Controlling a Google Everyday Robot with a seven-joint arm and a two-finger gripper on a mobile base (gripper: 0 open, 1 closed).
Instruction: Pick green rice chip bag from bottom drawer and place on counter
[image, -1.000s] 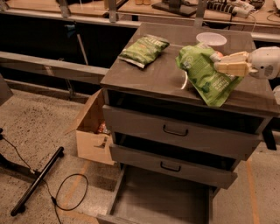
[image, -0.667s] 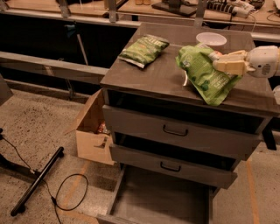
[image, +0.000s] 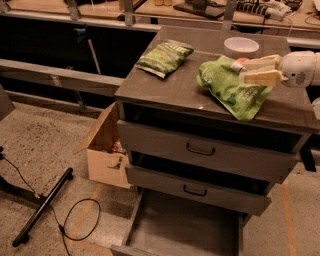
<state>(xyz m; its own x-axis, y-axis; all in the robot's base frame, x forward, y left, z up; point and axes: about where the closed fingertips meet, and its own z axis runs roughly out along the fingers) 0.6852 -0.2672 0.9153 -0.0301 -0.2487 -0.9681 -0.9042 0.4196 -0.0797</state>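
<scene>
The green rice chip bag (image: 227, 87) lies on the counter (image: 175, 82) at its right front, with its lower corner at the front edge. My gripper (image: 246, 70) reaches in from the right, just above the counter. Its pale fingers (image: 262, 78) are open at the bag's upper right edge. The bottom drawer (image: 185, 230) is pulled open below, and its grey floor is bare.
A darker olive chip bag (image: 164, 57) lies at the counter's back left. A white bowl (image: 241, 46) stands at the back right. The two upper drawers (image: 200, 150) are closed. A cardboard box (image: 105, 150) and a black cable (image: 75, 225) are on the floor to the left.
My gripper and the bag have shifted slightly left over the counter. The bag now rests flatter on the top.
</scene>
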